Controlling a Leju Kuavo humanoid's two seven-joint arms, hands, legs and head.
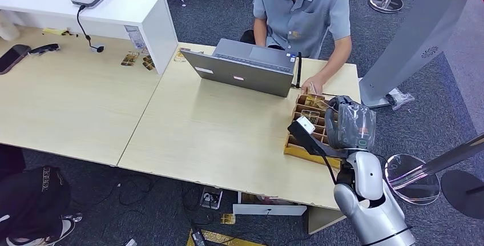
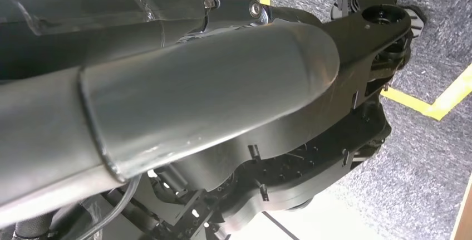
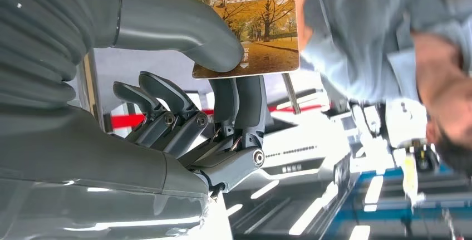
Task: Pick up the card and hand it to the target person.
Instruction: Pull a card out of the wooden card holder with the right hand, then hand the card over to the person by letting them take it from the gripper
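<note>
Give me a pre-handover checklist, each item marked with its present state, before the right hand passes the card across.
1. Card pinched between the thumb and fingers of the right hand: ok.
2. Card out of the wooden card box: ok, wrist view shows it held free.
3. Person seated across the table: ok.
4. Person's hand open to receive: not ok, it rests by the box.
5. Laptop clear of the path: cannot tell.

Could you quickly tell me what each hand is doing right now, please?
Left hand: cannot be told from these views.
Right hand: pinching the hotel card between thumb and fingers.
</note>
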